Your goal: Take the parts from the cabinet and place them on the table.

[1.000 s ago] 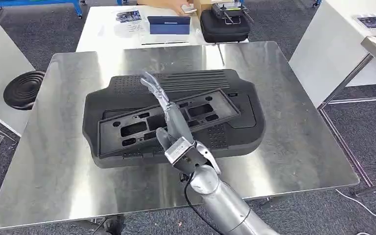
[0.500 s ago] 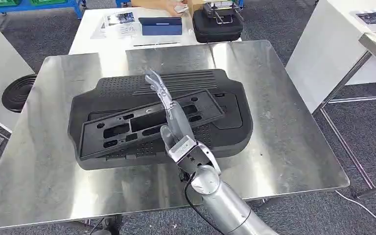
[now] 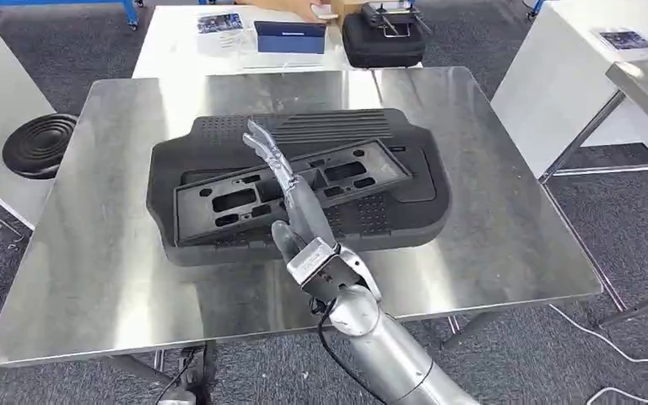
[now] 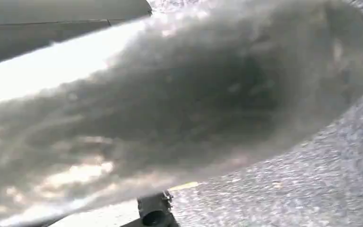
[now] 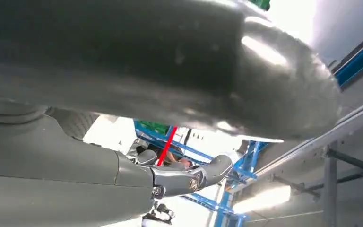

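Note:
A large black moulded part (image 3: 304, 181) lies in the middle of the steel table (image 3: 489, 219). A flat black frame plate (image 3: 245, 198) with several cut-outs rests on top of it, slightly askew. My right hand (image 3: 295, 211) rises from the near table edge over both parts, its fingers stretched out and apart, holding nothing. In the right wrist view its thick grey thumb (image 5: 170, 71) and a darker finger (image 5: 189, 177) are spread with nothing between them. The left wrist view has a blurred grey shape (image 4: 179, 109) over speckled floor; how my left hand lies there is unclear.
A white table (image 3: 169, 46) behind carries papers, a blue box (image 3: 291, 36) and a black case (image 3: 384, 42). A person's hand (image 3: 322, 10) rests at its far edge. A black round stool (image 3: 40, 145) stands left. White tables and a steel frame (image 3: 641, 80) flank the right.
The whole picture swings left and then back, so the camera has moved. My right hand keeps its outstretched pose over the two parts, which stay stacked on the table.

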`<control>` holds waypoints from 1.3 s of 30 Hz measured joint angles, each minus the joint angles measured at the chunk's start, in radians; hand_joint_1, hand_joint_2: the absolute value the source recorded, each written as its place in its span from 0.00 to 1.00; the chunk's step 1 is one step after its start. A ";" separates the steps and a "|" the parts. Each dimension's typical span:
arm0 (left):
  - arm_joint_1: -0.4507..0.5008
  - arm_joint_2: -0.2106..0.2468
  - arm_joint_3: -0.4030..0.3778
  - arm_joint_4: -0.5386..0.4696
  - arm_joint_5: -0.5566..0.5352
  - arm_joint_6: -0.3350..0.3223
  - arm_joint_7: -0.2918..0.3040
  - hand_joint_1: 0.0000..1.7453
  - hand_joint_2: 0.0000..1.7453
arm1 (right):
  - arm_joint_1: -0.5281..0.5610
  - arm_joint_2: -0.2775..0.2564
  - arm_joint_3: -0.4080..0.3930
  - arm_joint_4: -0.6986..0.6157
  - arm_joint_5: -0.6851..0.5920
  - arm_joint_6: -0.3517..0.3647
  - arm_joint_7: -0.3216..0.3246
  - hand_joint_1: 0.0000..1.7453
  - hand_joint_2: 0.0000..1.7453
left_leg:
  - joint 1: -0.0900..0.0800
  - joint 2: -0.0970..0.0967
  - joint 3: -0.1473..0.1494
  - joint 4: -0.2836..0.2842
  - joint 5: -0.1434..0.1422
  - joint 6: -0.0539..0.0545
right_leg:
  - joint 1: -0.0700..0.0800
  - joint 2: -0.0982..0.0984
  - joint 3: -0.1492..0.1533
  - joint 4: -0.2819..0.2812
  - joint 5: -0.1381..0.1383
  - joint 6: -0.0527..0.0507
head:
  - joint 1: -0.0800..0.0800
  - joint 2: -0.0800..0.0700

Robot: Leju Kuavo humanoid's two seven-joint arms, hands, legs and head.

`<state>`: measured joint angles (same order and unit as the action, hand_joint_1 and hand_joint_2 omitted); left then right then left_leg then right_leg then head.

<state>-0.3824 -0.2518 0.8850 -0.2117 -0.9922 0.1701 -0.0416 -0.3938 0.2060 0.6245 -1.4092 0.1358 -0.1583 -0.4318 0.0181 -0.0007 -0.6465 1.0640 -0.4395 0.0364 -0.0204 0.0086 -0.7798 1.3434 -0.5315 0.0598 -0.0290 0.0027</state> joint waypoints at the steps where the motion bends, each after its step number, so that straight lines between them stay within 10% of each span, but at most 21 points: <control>1: 0.000 0.000 0.000 0.000 0.000 0.000 0.006 0.00 0.00 | 0.000 0.000 0.000 0.000 0.000 0.000 0.000 0.00 0.00 | -0.003 0.001 -0.011 0.000 0.009 0.000 | 0.002 0.000 0.026 -0.020 0.016 0.006 | 0.000 0.000; 3: -0.004 0.000 -0.001 0.000 -0.001 0.000 0.013 0.00 0.00 | -0.002 0.001 0.001 0.000 -0.001 0.001 0.000 0.00 0.00 | -0.008 0.001 -0.034 0.000 0.030 -0.001 | 0.012 0.000 0.142 -0.169 0.056 0.006 | 0.000 0.000; 5: -0.007 -0.002 -0.002 0.000 -0.002 -0.002 0.017 0.00 0.00 | -0.006 0.007 0.002 -0.002 -0.002 0.001 0.000 0.00 0.00 | -0.013 -0.002 -0.046 0.000 0.047 -0.011 | 0.028 -0.006 0.253 -0.325 0.020 -0.027 | -0.001 0.000; 9: -0.008 -0.004 -0.002 0.000 -0.002 -0.002 0.019 0.00 0.00 | -0.008 0.010 0.002 -0.003 -0.001 0.002 -0.001 0.00 0.00 | -0.008 0.000 -0.041 -0.033 0.088 -0.039 | 0.028 -0.006 0.225 -0.342 0.064 -0.047 | 0.006 0.000; 13: -0.007 0.002 -0.018 0.000 -0.056 -0.015 0.084 0.00 0.00 | -0.010 0.017 0.002 -0.003 -0.006 0.012 -0.001 0.00 0.00 | -0.002 -0.003 -0.094 0.152 -0.104 -0.055 | 0.010 -0.007 0.202 -0.358 0.109 -0.066 | 0.003 0.000; 15: -0.006 0.010 -0.048 0.000 -0.114 -0.021 0.145 0.00 0.00 | -0.010 0.018 0.002 -0.002 -0.008 0.022 -0.001 0.00 0.00 | 0.002 -0.003 -0.114 0.264 -0.118 -0.064 | 0.009 -0.008 0.178 -0.357 0.128 -0.062 | 0.003 0.000; 18: -0.007 0.024 -0.094 0.000 -0.175 -0.029 0.207 0.00 0.00 | -0.009 0.022 0.002 0.003 -0.007 0.034 0.000 0.00 0.00 | 0.013 -0.002 -0.007 0.151 -0.028 -0.075 | 0.002 -0.009 0.148 -0.351 0.148 -0.046 | 0.003 0.000; 20: -0.014 0.027 -0.132 -0.001 -0.221 -0.050 0.237 0.00 0.00 | -0.012 0.030 0.003 0.003 -0.006 0.044 0.000 0.00 0.00 | 0.014 -0.006 0.108 -0.004 -0.069 -0.087 | 0.011 -0.008 0.129 -0.335 0.154 -0.035 | 0.001 0.000; 23: -0.019 0.033 -0.196 -0.002 -0.295 -0.093 0.264 0.00 0.00 | -0.020 0.041 0.006 0.004 -0.003 0.060 0.004 0.00 0.00 | 0.012 -0.010 0.088 -0.015 -0.065 -0.055 | 0.012 -0.009 0.115 -0.330 0.164 -0.021 | 0.005 0.000; 28: -0.020 0.035 -0.269 -0.005 -0.317 -0.118 0.272 0.00 0.00 | -0.023 0.051 0.009 0.006 0.004 0.075 0.006 0.00 0.00 | 0.003 -0.011 0.069 -0.014 -0.047 -0.028 | 0.012 -0.009 0.109 -0.347 0.181 -0.063 | 0.006 0.000; 39: -0.009 0.032 -0.261 -0.005 -0.188 -0.076 0.195 0.00 0.00 | -0.020 0.056 0.008 0.008 0.018 0.076 0.009 0.00 0.00 | -0.006 -0.008 0.052 -0.013 -0.036 -0.018 | 0.009 -0.008 0.098 -0.359 0.211 -0.026 | 0.005 0.000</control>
<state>-0.3914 -0.2193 0.6241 -0.2171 -1.1799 0.0942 0.1533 -0.4135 0.2617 0.6329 -1.4015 0.1537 -0.0820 -0.4227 0.0120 -0.0091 -0.5948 1.0510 -0.4752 0.0180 -0.0110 0.0007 -0.6817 0.9847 -0.3203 0.0338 -0.0240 0.0027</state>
